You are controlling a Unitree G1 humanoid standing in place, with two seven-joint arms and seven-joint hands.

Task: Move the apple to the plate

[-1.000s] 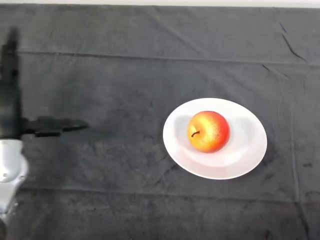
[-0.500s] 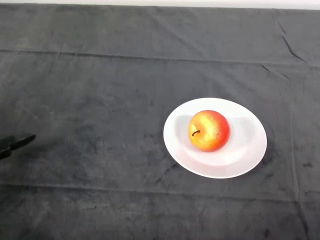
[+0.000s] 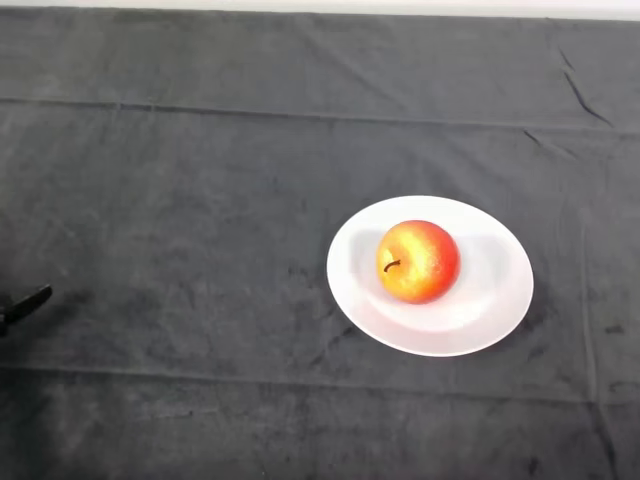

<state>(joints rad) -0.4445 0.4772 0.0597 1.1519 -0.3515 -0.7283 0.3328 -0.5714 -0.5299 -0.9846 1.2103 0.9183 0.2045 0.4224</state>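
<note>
Apple (image 3: pixel 418 262) sits on plate (image 3: pixel 480 320), right of desk centre. Hand (image 3: pixel 26 303) nearly withdrawn past left edge since a second ago; finger state unreadable. Task looks done.

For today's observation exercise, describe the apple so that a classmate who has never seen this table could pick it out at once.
Start from the dark cloth covering the table, and find the white oval plate right of the middle. The apple sits on the plate, a little left of its centre. It is the only round, red and yellow thing in view, with a short dark stem pointing left.
</note>
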